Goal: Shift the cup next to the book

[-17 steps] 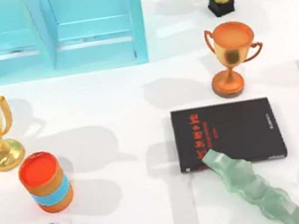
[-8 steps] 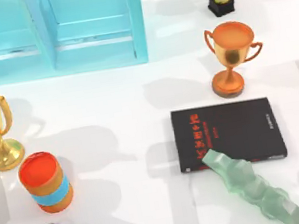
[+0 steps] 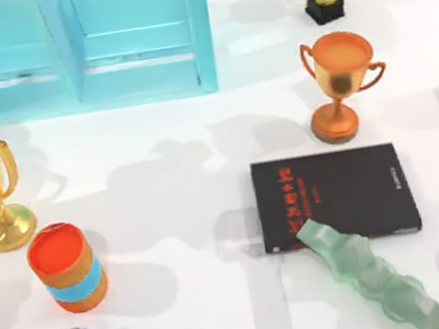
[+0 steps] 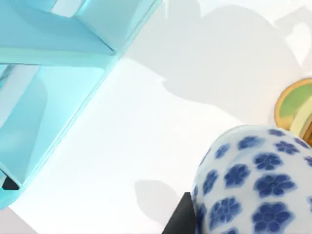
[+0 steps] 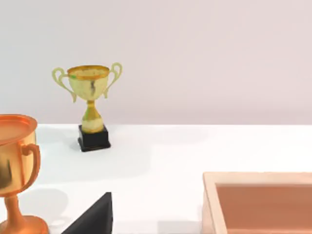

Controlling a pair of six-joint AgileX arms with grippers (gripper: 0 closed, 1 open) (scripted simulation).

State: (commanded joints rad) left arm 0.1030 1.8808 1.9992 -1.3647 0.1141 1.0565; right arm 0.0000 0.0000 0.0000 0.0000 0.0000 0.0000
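Right of centre on the table (image 3: 178, 220): flat black book (image 3: 336, 197); glossy orange trophy (image 3: 338, 85) at 12 o'clock, translucent wavy green piece (image 3: 368, 274) overlapping its 6 o'clock edge. Close before left wrist camera: rounded white cup (image 4: 258, 180), blue florets. Grip of either gripper: cannot tell.

White table (image 3: 198, 300), pale wall (image 5: 204, 58) behind.
I see a turquoise cabinet (image 3: 86, 48) at the table's far left; soft shadows cross the top.
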